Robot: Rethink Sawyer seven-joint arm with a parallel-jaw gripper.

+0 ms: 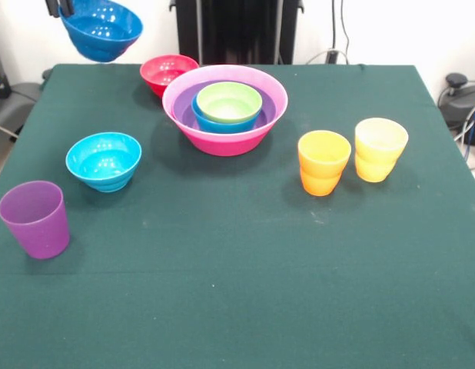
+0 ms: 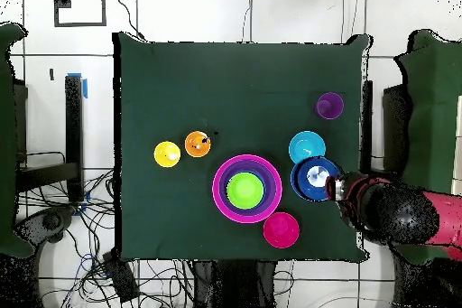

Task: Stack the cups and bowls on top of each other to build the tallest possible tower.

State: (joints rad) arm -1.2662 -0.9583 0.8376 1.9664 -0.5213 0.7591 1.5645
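Dark blue bowl (image 1: pixel 101 28) held aloft.

Hand (image 1: pixel 62 8) cut off at front view's top edge; grip on dark blue bowl (image 1: pixel 101 29) unclear.

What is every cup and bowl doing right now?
Dark blue plastic bowl: held in the air by the gripper.
Hot-pink plastic bowl: on the table, holding purple, blue and lime green bowls.
Cyan plastic bowl: upright, alone.
Red-pink plastic bowl: upright, alone.
Purple, orange, yellow plastic cups: upright, unstacked.
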